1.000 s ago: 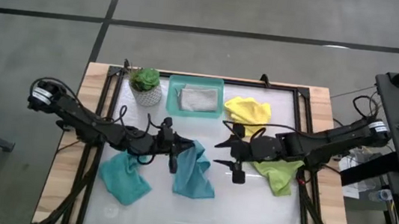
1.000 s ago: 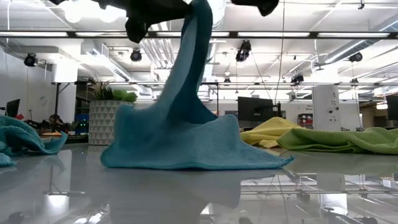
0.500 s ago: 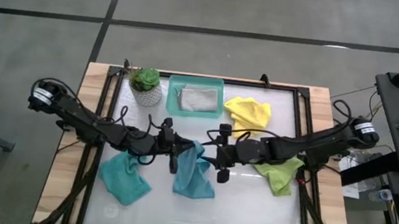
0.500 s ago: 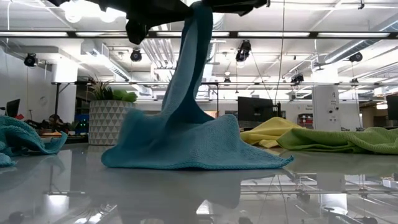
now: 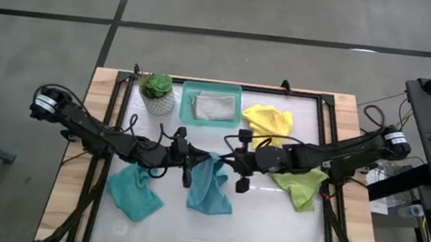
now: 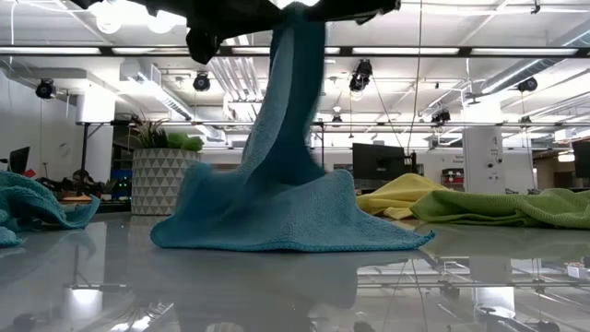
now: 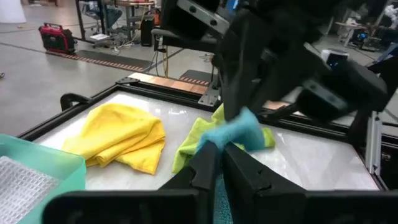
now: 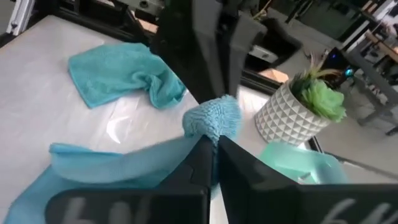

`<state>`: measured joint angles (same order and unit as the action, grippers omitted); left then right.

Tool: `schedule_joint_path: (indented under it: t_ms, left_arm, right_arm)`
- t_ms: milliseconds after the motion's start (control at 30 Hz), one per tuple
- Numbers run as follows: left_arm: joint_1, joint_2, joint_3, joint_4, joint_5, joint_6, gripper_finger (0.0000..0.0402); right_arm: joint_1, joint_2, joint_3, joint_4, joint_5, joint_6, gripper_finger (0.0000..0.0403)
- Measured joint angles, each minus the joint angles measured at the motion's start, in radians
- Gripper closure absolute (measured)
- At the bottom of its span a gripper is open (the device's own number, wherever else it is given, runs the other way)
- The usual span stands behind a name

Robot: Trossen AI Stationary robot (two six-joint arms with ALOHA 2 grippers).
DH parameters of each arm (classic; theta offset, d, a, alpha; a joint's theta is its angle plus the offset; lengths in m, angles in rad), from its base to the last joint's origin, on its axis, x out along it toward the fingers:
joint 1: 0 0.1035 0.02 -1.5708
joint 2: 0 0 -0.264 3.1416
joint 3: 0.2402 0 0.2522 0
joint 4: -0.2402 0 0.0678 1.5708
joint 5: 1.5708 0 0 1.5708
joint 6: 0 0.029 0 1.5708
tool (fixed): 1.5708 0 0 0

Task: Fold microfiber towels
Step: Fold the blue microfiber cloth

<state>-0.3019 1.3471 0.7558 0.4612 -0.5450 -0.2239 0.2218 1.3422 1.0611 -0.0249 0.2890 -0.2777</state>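
Pinching blue towel, both grippers

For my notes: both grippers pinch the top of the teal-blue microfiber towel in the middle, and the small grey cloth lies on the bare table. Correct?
Not quite. The high view shows the small grey cloth inside the rigid teal rectangular tray. Left gripper and right gripper do pinch the teal-blue microfiber towel.

lifted towel between two pincers, tray behind

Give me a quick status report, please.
Left end effector and right end effector both shut on teal towel, top lifted. Nothing blocking.
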Motion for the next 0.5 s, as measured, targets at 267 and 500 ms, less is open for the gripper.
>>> schedule_joint_path:
  t_ms: [267,500]
  left_arm:
    - [0.001,0.014,-0.055,0.001,0.023,0.029,0.0299]
    - [0.002,0.116,-0.132,0.072,0.096,0.029,0.0252]
  right_arm:
    - [0.000,-0.071,-0.019,-0.118,-0.160,0.043,0.0394]
    - [0.001,-0.074,-0.037,-0.168,-0.242,0.034,0.0394]
